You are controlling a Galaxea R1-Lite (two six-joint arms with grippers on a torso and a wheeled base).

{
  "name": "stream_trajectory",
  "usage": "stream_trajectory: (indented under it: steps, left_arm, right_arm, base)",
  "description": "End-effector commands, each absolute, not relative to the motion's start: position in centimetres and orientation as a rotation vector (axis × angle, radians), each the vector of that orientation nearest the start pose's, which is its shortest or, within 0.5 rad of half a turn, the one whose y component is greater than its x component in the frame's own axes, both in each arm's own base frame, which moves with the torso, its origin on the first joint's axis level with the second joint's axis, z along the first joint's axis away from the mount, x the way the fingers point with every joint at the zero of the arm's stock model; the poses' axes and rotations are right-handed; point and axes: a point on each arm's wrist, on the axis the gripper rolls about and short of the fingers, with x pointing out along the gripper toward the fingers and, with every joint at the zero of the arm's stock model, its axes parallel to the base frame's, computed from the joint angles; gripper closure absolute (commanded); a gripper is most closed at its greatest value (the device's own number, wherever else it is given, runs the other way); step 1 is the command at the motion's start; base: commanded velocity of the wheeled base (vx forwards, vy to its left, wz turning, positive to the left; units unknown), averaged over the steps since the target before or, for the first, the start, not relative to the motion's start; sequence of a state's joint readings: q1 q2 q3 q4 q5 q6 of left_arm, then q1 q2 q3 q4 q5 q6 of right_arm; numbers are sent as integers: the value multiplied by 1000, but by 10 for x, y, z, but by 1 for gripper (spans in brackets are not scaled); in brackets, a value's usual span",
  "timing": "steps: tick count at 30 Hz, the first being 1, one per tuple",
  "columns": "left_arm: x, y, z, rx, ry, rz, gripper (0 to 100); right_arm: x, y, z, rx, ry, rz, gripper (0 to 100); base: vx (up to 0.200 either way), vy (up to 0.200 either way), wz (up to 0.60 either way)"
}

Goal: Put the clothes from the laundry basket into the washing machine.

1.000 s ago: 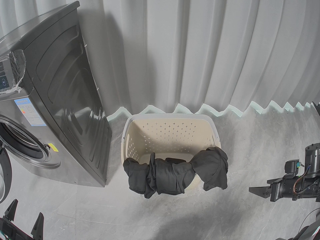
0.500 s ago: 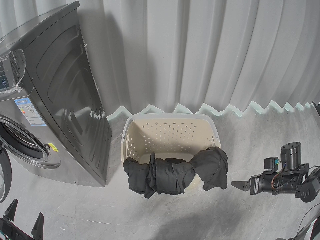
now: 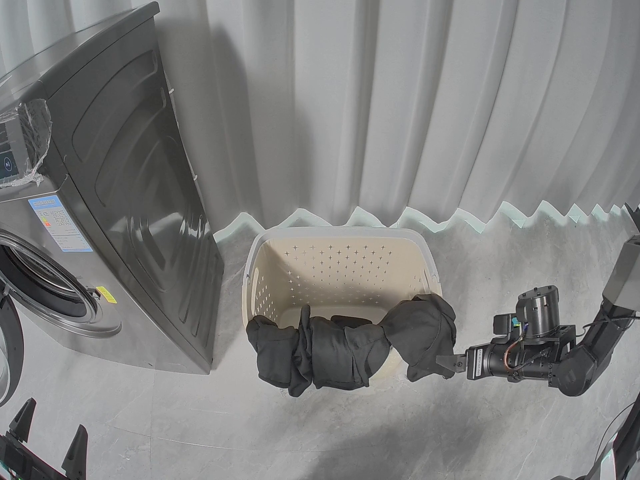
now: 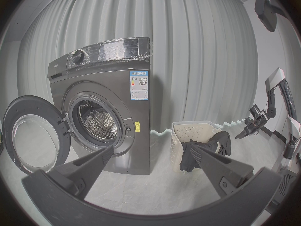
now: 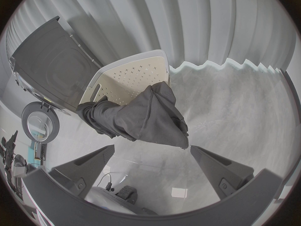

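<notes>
The right arm is seen stretched low over the floor, elbow bent and forearm held nearly level. The right end effector is pointed sideways at the near right corner of the laundry basket. Its fingers are spread wide and nothing is held between them.

The clothes (a dark grey bundle, twisted along its length) are draped over the near rim of the basket, directly ahead of this end effector. The loose hanging end lies just beside the fingertips. Whether the fabric is touched cannot be told. Past the clothes, the cream, perforated basket is seen upright on the floor, its far wall close to a white pleated curtain.

The left arm is held low and well apart from the basket. The left end effector is released too, its two dark fingers splayed and empty. It is aimed at the front of the washing machine, which stands ahead of it and beside the basket. The round door is swung fully open to one side, and the steel drum is exposed. No garment is seen in the drum.
</notes>
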State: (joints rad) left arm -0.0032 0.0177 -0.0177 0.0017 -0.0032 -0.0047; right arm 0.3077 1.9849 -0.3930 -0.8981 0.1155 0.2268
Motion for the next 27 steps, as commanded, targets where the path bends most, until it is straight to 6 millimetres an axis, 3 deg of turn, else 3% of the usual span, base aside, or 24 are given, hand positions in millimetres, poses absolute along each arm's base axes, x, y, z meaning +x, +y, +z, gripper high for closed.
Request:
stream_trajectory:
  steps: [1,15,27]
  left_arm:
    - [-23,0,76,-6,-2,-6,0]
    - [-23,0,76,-5,0,-6,0]
    - [-23,0,76,-5,-2,-6,0]
  right_arm:
    - [273,90,16,149,767,319,0]
    - [309,101,-3,137,692,309,0]
    - [324,106,-6,137,661,299,0]
  base:
    - [0,0,0]
    - [0,0,0]
    - [0,0,0]
